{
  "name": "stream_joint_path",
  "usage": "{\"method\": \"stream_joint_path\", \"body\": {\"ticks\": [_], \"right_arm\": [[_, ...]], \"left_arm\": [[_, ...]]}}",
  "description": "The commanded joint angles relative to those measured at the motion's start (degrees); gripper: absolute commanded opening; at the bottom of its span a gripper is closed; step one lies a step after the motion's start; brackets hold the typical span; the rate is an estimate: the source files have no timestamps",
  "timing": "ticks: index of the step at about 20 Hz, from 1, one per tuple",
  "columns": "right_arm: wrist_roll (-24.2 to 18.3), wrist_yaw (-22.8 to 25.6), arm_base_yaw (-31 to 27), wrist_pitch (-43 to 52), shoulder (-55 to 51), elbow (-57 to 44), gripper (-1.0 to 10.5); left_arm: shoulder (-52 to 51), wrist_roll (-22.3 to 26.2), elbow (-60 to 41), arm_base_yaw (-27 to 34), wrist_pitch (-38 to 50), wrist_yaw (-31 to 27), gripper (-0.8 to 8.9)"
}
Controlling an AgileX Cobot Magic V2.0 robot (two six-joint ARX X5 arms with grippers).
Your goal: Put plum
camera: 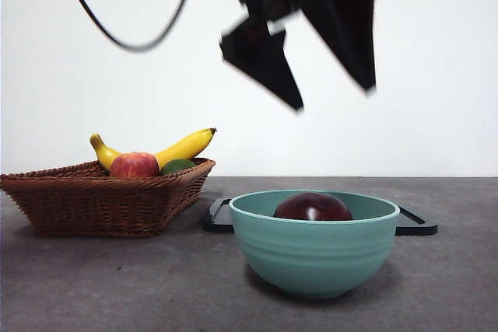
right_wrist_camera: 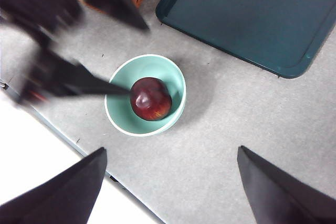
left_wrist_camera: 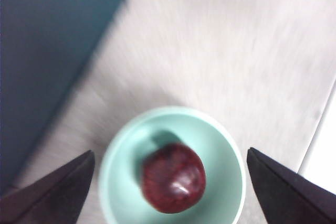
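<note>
1. The plum [camera: 313,207] is found lying in the teal bowl [camera: 314,250], which stands on the grey surface [camera: 117,293] at the front; the plum sits slightly off the bowl's middle and only its dark, glossy top is seen over the rim from the front view.
2. The left tool [left_wrist_camera: 170,192] is seen directly above the bowl, jaws spread wide and holding nothing; in its own view the plum lies between the two jaws, well below them. In the front view it [camera: 327,75] is shown as a blurred dark shape high over the bowl.
3. The right tool [right_wrist_camera: 170,192] is also released and empty, held higher and to one side, with the bowl and plum ahead of its jaws.
4. The left tool is judged the nearer of the two: the plum lies straight beneath it, and being round it offers no long axis to be matched.
5. The placing is judged done; a clear lift away is all that appears to be left.
6. A wicker basket [camera: 101,204] with a banana [camera: 187,145], an apple [camera: 134,166] and a green fruit [camera: 177,166] stands apart, and a dark tray [camera: 416,225] lies behind the bowl.
</note>
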Motion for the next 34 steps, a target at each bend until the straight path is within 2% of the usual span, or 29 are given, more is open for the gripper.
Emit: {"method": "stream_joint_path", "body": {"ticks": [1, 6, 11, 15, 16, 20, 22, 23, 29, 34], "right_arm": [[0.5, 0.0, 0.2, 0.5, 0.4, 1.1, 4.0], [0.6, 0.0, 0.2, 0.5, 0.4, 1.1, 4.0], [0.6, 0.0, 0.2, 0.5, 0.4, 1.1, 4.0], [0.5, 0.0, 0.2, 0.7, 0.5, 1.1, 4.0], [0.5, 0.0, 0.2, 0.9, 0.5, 1.1, 4.0], [0.6, 0.0, 0.2, 1.0, 0.5, 1.1, 4.0], [0.6, 0.0, 0.2, 1.0, 0.5, 1.1, 4.0], [0.6, 0.0, 0.2, 1.0, 0.5, 1.1, 4.0], [0.8, -0.3, 0.3, 0.4, 0.5, 0.8, 4.0], [3.3, -2.0, 0.6, 2.7, 0.5, -3.4, 4.0]], "left_arm": [[-4.8, -0.9, 1.6, 2.1, 0.4, 0.1, 4.68], [-17.0, -2.3, 1.5, 11.0, -0.3, 0.5, 4.68], [-27.2, -2.9, 0.4, 21.6, -5.0, 6.1, 4.68], [-36.3, -2.9, -9.7, 27.5, -6.4, 10.4, 4.68], [-38.6, -3.0, -12.9, 28.1, -6.2, 11.7, 4.68], [-47.4, -4.2, -27.4, 28.4, -6.4, 23.6, 4.65], [-49.9, -4.2, -32.5, 28.3, -7.3, 29.3, 4.64], [-50.5, -4.1, -34.0, 28.3, -8.1, 30.4, 4.64], [-51.2, -3.3, -34.9, 28.3, -9.1, 30.7, 4.64], [-51.2, -3.3, -34.9, 28.3, -9.1, 30.7, 4.64]]}}
